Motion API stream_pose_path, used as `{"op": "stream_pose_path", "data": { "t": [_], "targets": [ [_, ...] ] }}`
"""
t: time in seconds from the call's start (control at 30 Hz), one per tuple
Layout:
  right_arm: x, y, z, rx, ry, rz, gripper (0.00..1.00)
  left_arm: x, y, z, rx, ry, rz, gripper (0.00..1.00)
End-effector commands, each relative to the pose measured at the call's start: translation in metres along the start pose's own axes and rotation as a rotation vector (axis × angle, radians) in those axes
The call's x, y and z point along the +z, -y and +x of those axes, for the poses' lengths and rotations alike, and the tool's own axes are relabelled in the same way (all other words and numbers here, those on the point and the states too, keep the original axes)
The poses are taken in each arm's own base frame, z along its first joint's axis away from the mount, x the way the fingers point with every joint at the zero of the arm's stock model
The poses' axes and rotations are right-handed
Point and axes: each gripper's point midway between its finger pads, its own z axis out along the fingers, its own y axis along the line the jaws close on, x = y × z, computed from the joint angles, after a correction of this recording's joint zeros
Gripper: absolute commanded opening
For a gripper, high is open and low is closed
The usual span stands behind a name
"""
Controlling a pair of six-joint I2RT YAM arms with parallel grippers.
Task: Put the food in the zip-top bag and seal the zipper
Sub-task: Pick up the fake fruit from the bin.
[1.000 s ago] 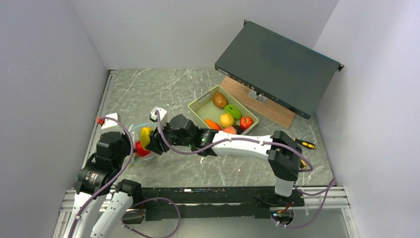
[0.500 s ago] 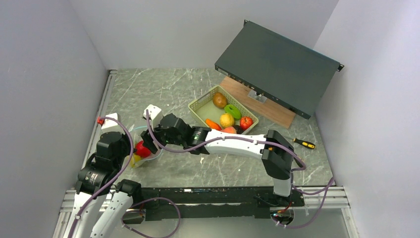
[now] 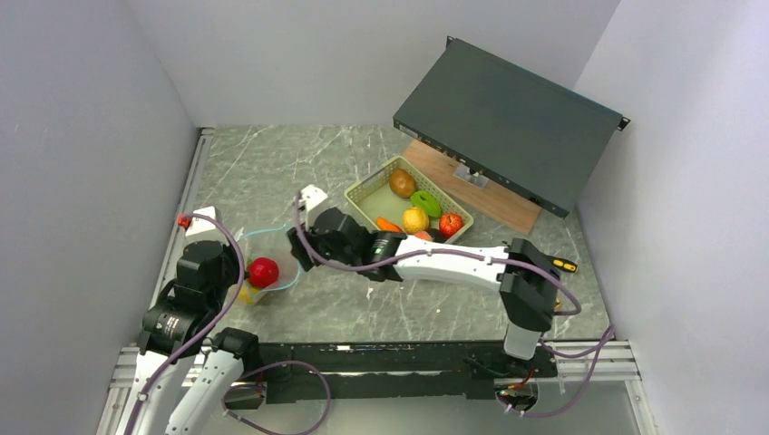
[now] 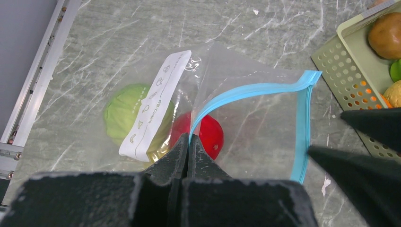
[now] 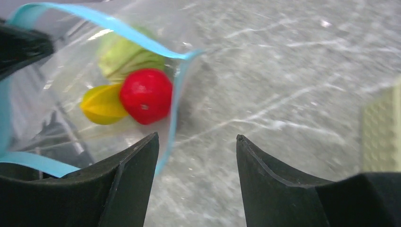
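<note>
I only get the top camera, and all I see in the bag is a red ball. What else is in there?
Observer: The left wrist view shows a green leafy toy inside the zip-top bag, right beside the red toy.
Operator: Is the left arm holding the bag?
Observer: Yes. The left gripper is shut on the zipper, the teal strip at the bag's mouth.
Operator: Is the other arm carrying something?
Observer: No. In its own wrist view the right gripper is open, with nothing between its fingers.
</note>
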Motion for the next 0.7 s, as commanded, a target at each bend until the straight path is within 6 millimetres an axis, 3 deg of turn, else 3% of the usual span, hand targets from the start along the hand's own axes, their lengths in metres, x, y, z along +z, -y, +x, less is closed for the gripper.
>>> {"op": "stream_pose_path", "data": {
  "t": [0.0,0.13,0.23,0.43,0.67],
  "targets": [
    [-0.032,0.05,-0.043,0.124,0.127,0.113,0.63,-0.003,0.006,-0.017,-0.011,0.055,0.029,0.0],
    [-0.052,0.079,-0.058,0.175,0.198,0.113,0.63,-0.003,0.006,-0.016,-0.01,0.051,0.028,0.0],
    [-0.063,0.112,-0.061,0.19,0.227,0.213,0.67,-0.003,0.006,-0.017,-0.01,0.053,0.031,0.0],
    [-0.066,0.182,-0.032,0.253,0.116,0.427,0.67,-0.004,0.006,-0.018,-0.012,0.059,0.032,0.0],
    [-0.076,0.223,0.0,0.251,-0.019,0.541,0.67,-0.004,0.007,-0.017,-0.011,0.057,0.033,0.0]
  ]
}}
